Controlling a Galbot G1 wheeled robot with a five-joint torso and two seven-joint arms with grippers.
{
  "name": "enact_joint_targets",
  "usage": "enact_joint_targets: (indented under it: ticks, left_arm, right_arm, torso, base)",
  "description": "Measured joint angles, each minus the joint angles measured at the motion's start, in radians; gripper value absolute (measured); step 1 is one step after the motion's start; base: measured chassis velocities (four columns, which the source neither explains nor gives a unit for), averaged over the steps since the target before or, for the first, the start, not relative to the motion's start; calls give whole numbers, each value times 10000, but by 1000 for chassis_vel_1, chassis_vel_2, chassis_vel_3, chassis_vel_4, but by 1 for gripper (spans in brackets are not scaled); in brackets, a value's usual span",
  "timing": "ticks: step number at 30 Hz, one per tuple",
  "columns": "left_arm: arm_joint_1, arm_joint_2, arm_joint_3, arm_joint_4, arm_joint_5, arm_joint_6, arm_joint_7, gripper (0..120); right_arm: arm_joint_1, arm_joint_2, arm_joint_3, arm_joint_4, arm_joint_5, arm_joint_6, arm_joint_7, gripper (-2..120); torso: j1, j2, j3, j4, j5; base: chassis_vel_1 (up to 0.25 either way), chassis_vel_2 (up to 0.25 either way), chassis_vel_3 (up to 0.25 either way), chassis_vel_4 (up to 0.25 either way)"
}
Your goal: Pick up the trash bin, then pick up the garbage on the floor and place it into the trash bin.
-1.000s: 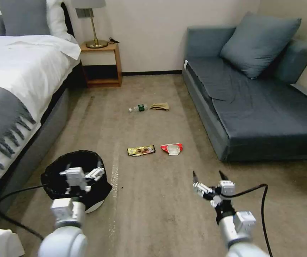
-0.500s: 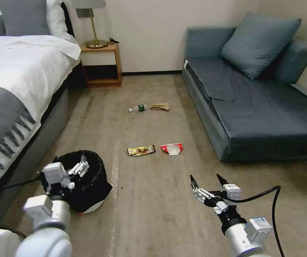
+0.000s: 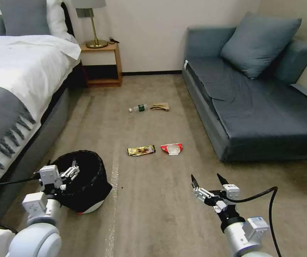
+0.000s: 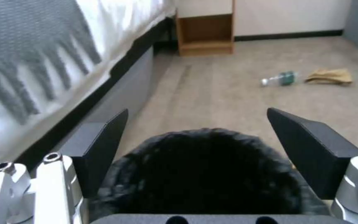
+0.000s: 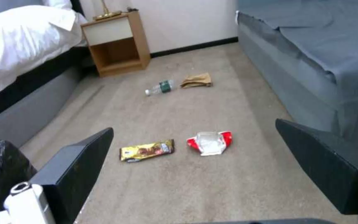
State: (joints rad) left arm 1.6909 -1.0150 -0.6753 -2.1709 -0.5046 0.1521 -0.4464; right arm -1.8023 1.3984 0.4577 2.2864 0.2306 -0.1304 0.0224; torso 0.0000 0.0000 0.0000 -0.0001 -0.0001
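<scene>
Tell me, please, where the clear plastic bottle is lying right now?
In the head view the bottle lies on the carpet mid-floor between bed and sofa, just left of the brown paper scrap, beyond the two wrappers.

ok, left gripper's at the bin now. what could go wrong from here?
1. The left gripper, open, sits over the rim of the round white bin with the glossy black bag; it may pinch only loose bag, not rim.
2. The bin stands close to the grey bed base; lifting could snag.
3. The open right gripper hangs well short of the gold snack wrapper.
</scene>
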Motion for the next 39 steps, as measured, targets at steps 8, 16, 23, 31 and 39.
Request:
enact_joint_targets:
  ticks: [8, 16, 23, 31, 39]
  left_arm:
    - [-56, 427, -792, 761, -528, 561, -291, 86]
    - [-569, 837, -1309, 2143, -1165, 1080, -403, 86]
    - [-980, 943, -1196, 2311, -1375, 1731, -197, 86]
    - [-1716, 866, -699, 2775, -1356, 2401, -2, 86]
    - [-2292, 728, -601, 3554, -1810, 2864, -7, 86]
  right_arm:
    - [174, -2, -13, -218, 23, 66, -11, 100]
    - [326, -50, -54, -429, 38, 121, -45, 100]
    - [366, -149, 5, -449, 166, 219, -193, 100]
    - [355, -124, 60, -596, 177, 318, -235, 100]
    - [408, -87, 83, -708, 197, 357, -317, 100]
  torso:
    - [0, 0, 0, 1, 0]
    - [0, 0, 0, 1, -1]
    - [0, -1, 0, 1, 1]
    - [0, -1, 0, 0, 1]
    - [0, -1, 0, 1, 2]
  base:
    - [0, 0, 0, 0]
    - [0, 0, 0, 0]
    - [0, 0, 0, 0]
    - [0, 0, 0, 0]
    - [0, 0, 0, 0]
